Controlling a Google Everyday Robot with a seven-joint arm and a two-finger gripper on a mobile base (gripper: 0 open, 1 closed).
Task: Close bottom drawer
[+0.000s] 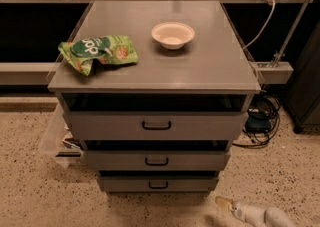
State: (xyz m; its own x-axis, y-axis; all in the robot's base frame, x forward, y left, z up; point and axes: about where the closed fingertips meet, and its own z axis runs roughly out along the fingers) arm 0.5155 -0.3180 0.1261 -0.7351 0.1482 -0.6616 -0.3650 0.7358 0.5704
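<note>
The grey cabinet (155,68) has three drawer fronts. The bottom drawer (158,183) is the narrowest and shallowest, with a small black bracket handle (158,185); a dark gap shows above its front. My gripper (225,203) is low at the bottom right, just above the floor, to the right of and a little below the bottom drawer, apart from it. Its white arm (262,216) runs off the lower right edge.
The middle drawer (157,161) and the wide top drawer (156,126) sit above. A green snack bag (97,51) and a white bowl (172,34) lie on the cabinet top. Cables (260,121) lie on the floor at right; a clear bin (55,138) stands at left.
</note>
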